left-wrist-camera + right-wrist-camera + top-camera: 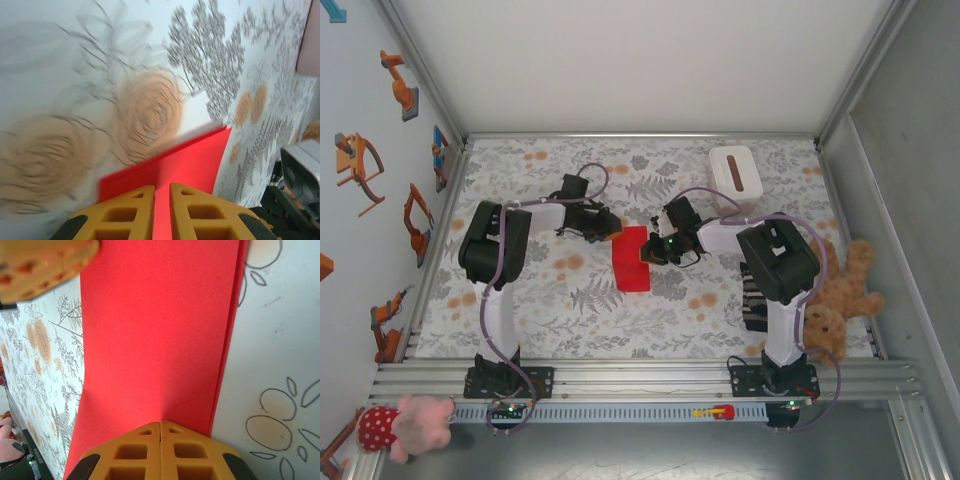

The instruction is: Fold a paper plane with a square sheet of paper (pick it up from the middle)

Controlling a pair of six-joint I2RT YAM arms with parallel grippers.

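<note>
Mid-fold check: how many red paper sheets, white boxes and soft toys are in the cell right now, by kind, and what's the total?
Red sheet of paper: 1
White box: 1
Soft toys: 2, the pink toy and the brown teddy
Total: 4
</note>
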